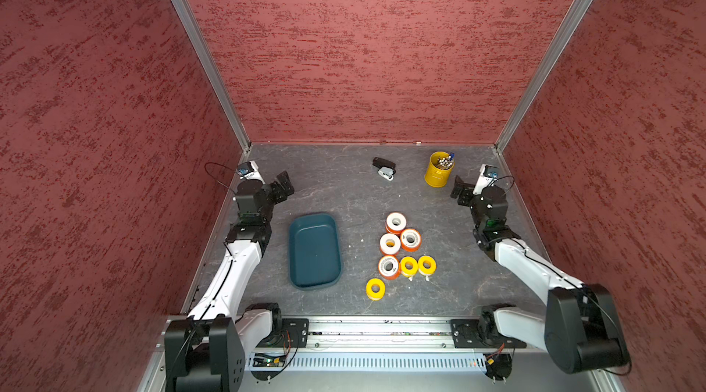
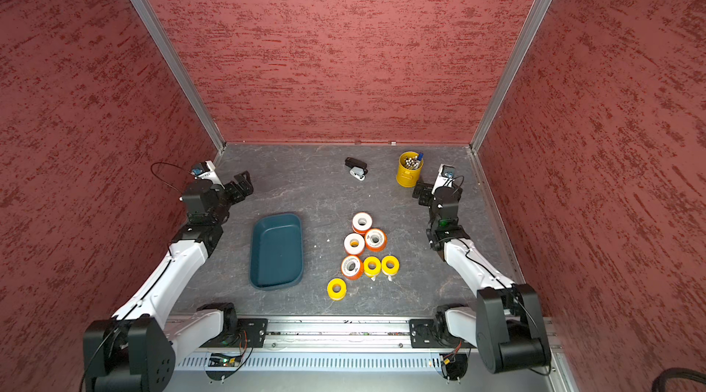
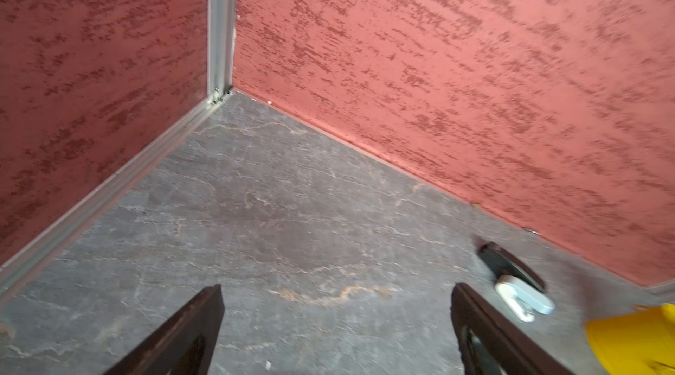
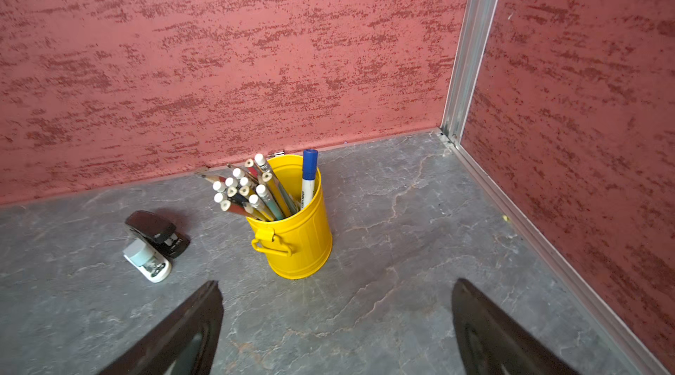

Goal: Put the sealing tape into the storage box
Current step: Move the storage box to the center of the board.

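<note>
Left wrist view shows my left gripper [image 3: 336, 285] with its fingers spread wide apart and only the bare grey table [image 3: 255, 208] between them. A black-and-white stapler [image 3: 518, 289] lies ahead of it and off to its right. In both top views the storage box [image 1: 315, 252] sits behind this gripper, back toward my base and a little to its right, close beside my left forearm. It is open side up with no roll in it. Further right, well apart from both grippers, the sealing tape [image 1: 390, 243] lies flat on the table in a loose cluster. I count seven rolls: four orange-sided ones [image 1: 396, 222] with white faces and three all-yellow ones [image 1: 409, 266], one of them set apart nearest my base. One white-faced roll shows yellow in its hole. The cluster lies behind my right gripper [image 1: 460, 189] and to its left. In the right wrist view that gripper [image 4: 336, 281] also stands wide apart, holding nothing, with the yellow pen cup [image 4: 292, 238] just ahead of it.
</note>
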Available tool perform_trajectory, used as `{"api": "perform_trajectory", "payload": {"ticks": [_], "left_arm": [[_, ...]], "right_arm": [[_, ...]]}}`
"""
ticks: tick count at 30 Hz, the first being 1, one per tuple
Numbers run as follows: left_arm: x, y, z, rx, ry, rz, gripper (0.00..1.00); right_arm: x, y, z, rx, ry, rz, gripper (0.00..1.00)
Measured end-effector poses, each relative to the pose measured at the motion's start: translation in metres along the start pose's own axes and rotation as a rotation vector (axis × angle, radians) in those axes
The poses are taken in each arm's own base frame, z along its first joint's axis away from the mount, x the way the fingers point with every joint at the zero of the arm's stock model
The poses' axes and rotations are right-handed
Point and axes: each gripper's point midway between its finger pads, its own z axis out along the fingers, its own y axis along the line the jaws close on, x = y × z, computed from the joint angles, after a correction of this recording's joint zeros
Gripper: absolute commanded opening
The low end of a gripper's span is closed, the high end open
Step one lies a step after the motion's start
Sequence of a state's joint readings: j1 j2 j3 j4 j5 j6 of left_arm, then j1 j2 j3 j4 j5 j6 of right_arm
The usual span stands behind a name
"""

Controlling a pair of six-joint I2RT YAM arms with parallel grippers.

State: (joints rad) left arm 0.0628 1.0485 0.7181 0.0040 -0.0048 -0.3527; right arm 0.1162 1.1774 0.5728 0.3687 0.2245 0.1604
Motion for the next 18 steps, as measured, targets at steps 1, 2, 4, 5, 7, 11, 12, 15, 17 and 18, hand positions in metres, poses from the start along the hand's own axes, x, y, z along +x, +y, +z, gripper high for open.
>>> {"api": "perform_trajectory", "payload": {"ticks": [1,2,4,5,7,11,12,15,17,18], "left_arm": [[-0.002,-0.002,-0.005,0.003,0.011,-0.015,1.00],[-0.003,-0.003,-0.010,0.007,0.025,-0.037,1.00],[0.002,0.000,-0.021,0.002,0.057,-0.079,1.00],[0.007,0.001,-0.027,-0.002,0.080,-0.100,1.00],[0.018,0.004,-0.036,-0.006,0.119,-0.137,1.00],[0.054,0.012,-0.050,-0.028,0.235,-0.203,1.00],[0.064,0.016,-0.053,-0.044,0.264,-0.220,1.00],[0.097,0.024,-0.063,-0.073,0.334,-0.262,0.99],[0.121,0.026,-0.070,-0.084,0.390,-0.274,0.98],[0.134,0.026,-0.073,-0.092,0.424,-0.273,0.97]], "right_arm": [[0.001,0.003,-0.004,-0.010,0.014,0.013,0.98],[0.004,0.009,-0.008,-0.027,0.031,0.026,0.98],[0.010,0.021,-0.016,-0.065,0.064,0.047,0.98],[0.014,0.028,-0.021,-0.086,0.083,0.052,0.98],[0.020,0.040,-0.028,-0.121,0.113,0.055,0.98],[0.031,0.065,-0.043,-0.189,0.156,0.041,0.94],[0.035,0.071,-0.046,-0.205,0.165,0.033,0.94],[0.046,0.082,-0.050,-0.228,0.197,0.008,0.94],[0.052,0.085,-0.050,-0.230,0.213,-0.003,0.94],[0.055,0.085,-0.049,-0.227,0.220,-0.007,0.94]]}}
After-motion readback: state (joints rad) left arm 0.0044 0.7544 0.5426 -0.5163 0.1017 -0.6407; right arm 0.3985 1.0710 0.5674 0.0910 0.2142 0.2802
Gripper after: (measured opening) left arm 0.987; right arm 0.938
